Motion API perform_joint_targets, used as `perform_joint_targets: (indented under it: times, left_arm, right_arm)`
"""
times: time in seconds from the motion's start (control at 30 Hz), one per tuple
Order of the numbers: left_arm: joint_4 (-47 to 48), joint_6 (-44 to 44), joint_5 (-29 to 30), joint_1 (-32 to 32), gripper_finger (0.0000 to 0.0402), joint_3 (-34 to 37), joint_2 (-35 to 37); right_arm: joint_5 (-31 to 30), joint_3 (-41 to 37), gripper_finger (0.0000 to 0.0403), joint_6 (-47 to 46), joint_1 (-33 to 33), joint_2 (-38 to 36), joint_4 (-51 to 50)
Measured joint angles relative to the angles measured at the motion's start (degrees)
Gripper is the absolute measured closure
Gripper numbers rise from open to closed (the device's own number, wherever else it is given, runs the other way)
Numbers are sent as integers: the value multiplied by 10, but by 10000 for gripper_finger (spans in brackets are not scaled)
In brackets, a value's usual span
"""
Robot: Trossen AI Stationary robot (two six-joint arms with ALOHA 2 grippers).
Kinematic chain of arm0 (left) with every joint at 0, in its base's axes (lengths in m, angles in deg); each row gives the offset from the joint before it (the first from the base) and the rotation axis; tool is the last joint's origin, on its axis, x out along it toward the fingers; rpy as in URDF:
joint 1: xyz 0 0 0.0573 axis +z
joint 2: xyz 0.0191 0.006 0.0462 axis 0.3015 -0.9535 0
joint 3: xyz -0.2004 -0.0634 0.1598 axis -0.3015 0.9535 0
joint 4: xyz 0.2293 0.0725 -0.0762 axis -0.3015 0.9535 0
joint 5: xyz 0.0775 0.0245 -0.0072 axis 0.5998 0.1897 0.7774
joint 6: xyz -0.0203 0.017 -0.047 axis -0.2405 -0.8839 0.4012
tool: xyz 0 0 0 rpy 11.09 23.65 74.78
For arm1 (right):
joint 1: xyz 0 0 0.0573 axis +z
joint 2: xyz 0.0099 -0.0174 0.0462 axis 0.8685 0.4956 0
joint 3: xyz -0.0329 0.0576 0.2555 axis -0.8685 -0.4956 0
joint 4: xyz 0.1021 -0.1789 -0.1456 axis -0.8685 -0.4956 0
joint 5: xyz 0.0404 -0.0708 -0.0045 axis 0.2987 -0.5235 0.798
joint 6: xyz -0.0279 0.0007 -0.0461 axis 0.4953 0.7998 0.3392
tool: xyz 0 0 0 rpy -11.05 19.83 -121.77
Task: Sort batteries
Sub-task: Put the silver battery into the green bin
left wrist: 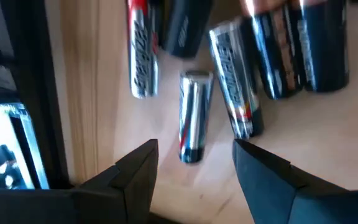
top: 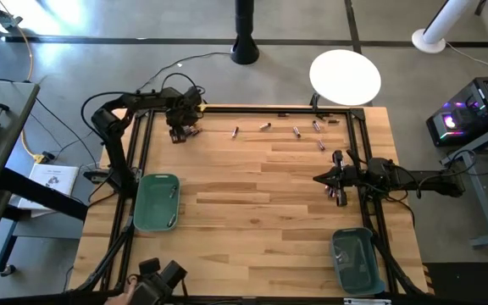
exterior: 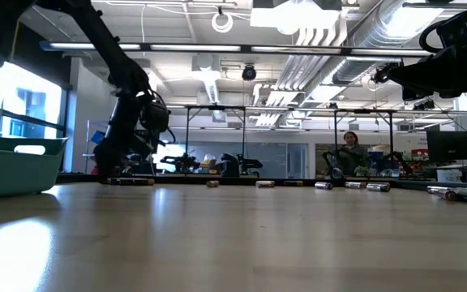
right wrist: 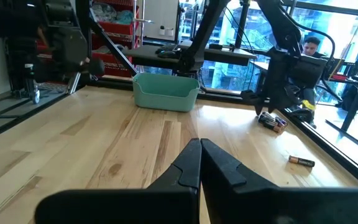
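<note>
A wooden desk (top: pixel 252 212) carries many small cylindrical batteries (top: pixel 295 130), some dark with coppery ends, some silvery-grey with red lettering. Most lie on their sides in a loose row along the far edge, pointing in different directions. A small cluster (top: pixel 185 132) sits at the far left, directly under the left claw (left wrist: pixel 194 165). From the left wrist, these lie roughly parallel, long axes running away from the claw, and its fingers stand wide apart on either side of one silvery battery (left wrist: pixel 193 115) without touching it. Another few batteries (top: pixel 339 195) lie beside the right claw (right wrist: pixel 200 163), which hangs by the right edge with its fingers pressed together, holding nothing.

A teal bin (top: pixel 157 203) at the middle of the left side holds at least one battery. A second teal bin (top: pixel 356 261) sits at the near right; its contents are unclear.
</note>
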Motion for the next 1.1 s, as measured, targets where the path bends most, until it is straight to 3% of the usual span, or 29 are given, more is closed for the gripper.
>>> perform_joint_targets:
  times: [0.13, 0.43, 0.7, 0.93, 1.1]
  left_arm:
    - [-5, -6, -46, 15, 241, -1, -3]
    - [3, 11, -59, 23, 371, 0, -17]
    - [8, 94, -22, 9, 371, 5, 26]
    - [41, 192, -16, -21, 371, 3, 148]
    - [73, 298, -31, -105, 371, 3, 258]
  right_arm:
    - [0, 0, 402, 0, 0, 0, 0]
    - [0, 0, 402, 0, 0, 0, 0]
    - [0, 0, 402, 0, 0, 0, 0]
    - [0, 0, 402, 0, 0, 0, 0]
    - [0, 0, 402, 0, 0, 0, 0]
